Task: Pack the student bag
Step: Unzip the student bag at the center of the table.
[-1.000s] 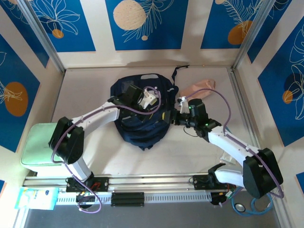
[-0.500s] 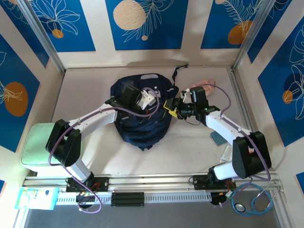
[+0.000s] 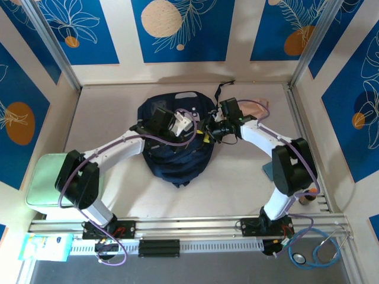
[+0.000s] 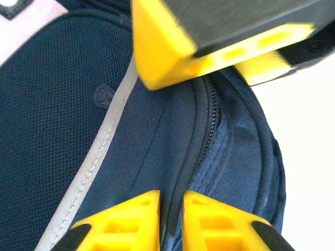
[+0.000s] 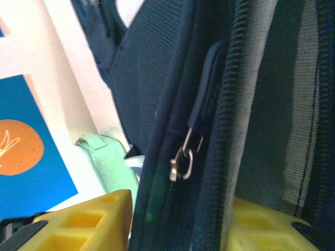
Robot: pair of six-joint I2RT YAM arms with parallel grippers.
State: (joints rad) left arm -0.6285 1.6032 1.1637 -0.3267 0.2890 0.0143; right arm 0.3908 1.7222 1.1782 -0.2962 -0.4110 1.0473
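Fingers (image 4: 123,222) of left gripper (image 4: 171,206) a narrow slit apart on a seam of the navy student bag (image 3: 172,160), hold on fabric unclear | bag lies on middle of the table (image 3: 237,183) between both arms | right gripper (image 5: 180,204) partly open astride bag's zippered edge beside metal zip pull (image 5: 180,162), fabric filling its jaws

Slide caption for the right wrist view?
Yellow jaws flank the zipper line of the navy student bag, its metal pull in close-up.
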